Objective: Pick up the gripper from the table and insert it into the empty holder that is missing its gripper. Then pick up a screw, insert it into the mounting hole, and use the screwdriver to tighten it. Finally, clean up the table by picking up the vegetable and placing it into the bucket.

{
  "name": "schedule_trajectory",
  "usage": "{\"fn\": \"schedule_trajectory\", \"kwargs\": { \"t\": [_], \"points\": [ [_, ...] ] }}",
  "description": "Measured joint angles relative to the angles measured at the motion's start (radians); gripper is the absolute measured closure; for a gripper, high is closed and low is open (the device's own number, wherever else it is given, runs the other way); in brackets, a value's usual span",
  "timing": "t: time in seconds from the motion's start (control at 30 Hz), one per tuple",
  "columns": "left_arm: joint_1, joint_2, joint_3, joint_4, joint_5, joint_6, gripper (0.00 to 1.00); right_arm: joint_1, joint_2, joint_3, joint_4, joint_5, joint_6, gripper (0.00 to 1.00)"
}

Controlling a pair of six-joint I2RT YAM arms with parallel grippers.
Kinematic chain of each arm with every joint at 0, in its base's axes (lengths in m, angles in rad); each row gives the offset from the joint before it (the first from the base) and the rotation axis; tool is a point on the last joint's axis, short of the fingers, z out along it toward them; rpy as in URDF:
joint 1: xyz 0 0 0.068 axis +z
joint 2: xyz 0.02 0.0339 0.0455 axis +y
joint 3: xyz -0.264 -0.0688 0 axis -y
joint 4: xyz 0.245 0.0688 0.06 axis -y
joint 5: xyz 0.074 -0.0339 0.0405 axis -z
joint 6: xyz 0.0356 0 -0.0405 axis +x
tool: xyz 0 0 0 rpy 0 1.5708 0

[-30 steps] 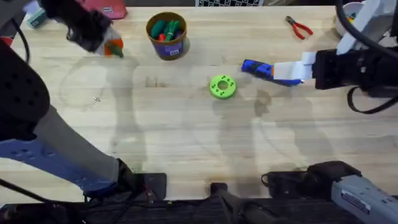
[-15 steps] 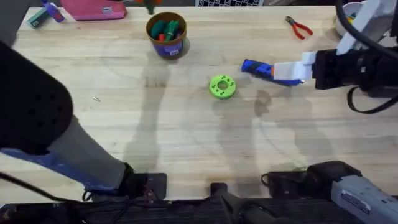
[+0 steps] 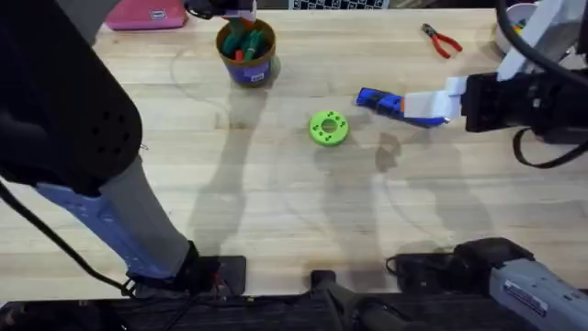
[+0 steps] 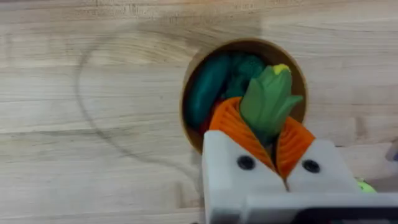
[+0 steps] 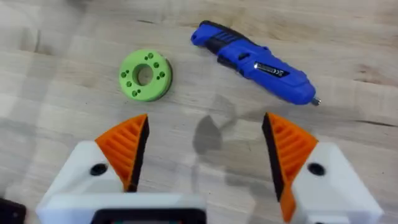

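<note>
- Left gripper [image 4: 268,134] hovering directly over the bucket [image 3: 246,52] at the far side of the table [image 3: 276,211]; jaws nearly closed, orange pads clamping the vegetable [image 4: 268,102].
- Vegetable showing green and leafy with a yellowish tip, pointing down out of the pads, positioned above the bucket's open mouth, not yet resting inside.
- Bucket already containing a dark green piece [image 4: 208,87] plus red and green bits; standing upright, tan with a dark blue band.
- Right gripper [image 5: 205,155] hanging above the table at the right side, jaws spread wide, gripping nothing.
- Screwdriver [image 5: 255,62] lying flat on the wood just beyond the right gripper, blue body, silver tip end.
- Lime green disc [image 5: 145,75] with holes lying near the screwdriver.
- Red-handled pliers [image 3: 443,40] lying at the far right edge.
</note>
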Motion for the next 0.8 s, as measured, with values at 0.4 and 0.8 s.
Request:
{"fn": "schedule_trajectory", "kwargs": {
  "t": [0.4,0.8],
  "points": [
    [0.000,-0.001,0.000,-0.039,-0.018,0.018,0.031,0.000,0.000,0.000,0.000,0.000,0.000,0.007],
    [0.000,-0.099,0.000,-0.169,-0.022,-0.054,0.015,0.000,0.000,0.000,-0.001,0.000,0.000,0.011]
  ]
}}
